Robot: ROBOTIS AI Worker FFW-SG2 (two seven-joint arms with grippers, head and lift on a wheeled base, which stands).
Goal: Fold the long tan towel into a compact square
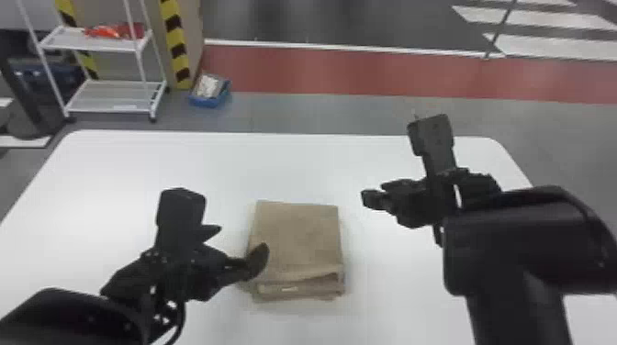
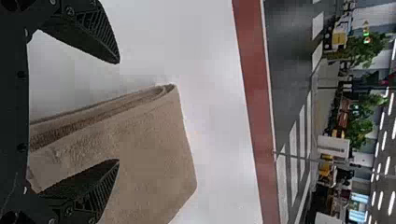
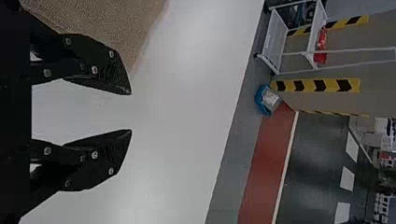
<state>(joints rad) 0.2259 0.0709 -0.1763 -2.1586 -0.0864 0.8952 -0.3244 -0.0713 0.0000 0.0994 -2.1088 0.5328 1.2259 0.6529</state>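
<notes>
In the head view, has the black metal left gripper (image 1: 241, 240) at the left edge of the folded, rectangular, layered tan towel (image 1: 298, 238), with two flat fingers spread wide apart. Has one finger over the left margin of the towel, the other pointing away over the white, round-cornered table (image 1: 114, 183). Cannot tell about touching between that first finger and the cloth.

In the left wrist view, shows the folded edge of the towel across the opening of this left gripper (image 2: 119, 113), with several layers lying one on another. To the right of this gripper, at the near side of the towel, shows one lower layer coming out a little from under the top one, and a small pale label (image 1: 289, 289) on it.

Has the black metal right gripper (image 1: 379, 191) over the table, to the right of the towel and apart from it in the head view. In the right wrist view, has the fingers of this right gripper (image 3: 131, 112) also separated, with a clear gap between the tips.

Far beyond the left gripper and to its left, shows a white metal two-shelf cart (image 1: 110, 110) and, nearer to its line, a small blue box (image 1: 206, 102) on the floor.
</notes>
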